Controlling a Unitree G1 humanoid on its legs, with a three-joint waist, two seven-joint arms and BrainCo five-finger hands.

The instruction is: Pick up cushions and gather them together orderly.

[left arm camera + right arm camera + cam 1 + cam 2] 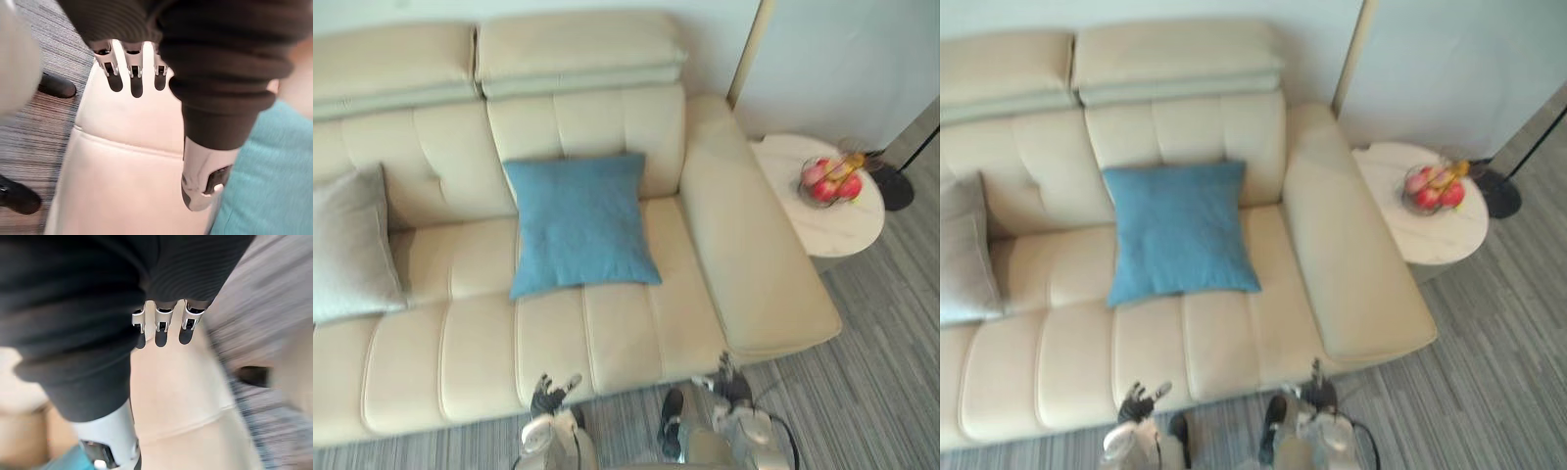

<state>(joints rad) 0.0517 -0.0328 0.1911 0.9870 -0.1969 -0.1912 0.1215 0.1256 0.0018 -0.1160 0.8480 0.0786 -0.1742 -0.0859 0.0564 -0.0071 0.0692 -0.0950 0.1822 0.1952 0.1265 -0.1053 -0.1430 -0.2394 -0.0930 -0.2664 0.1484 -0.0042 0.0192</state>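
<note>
At bottom centre, the left hand and right hand are open and empty. Mid-frame, a blue cushion leans on the sofa; a grey cushion sits at the left edge. Both look soft and light, probably best pinched at an edge.

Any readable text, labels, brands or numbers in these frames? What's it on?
None. No word, label, number or sign is visible on the sofa, the blue cushion, the grey cushion, the side table or the fruit bowl.
</note>
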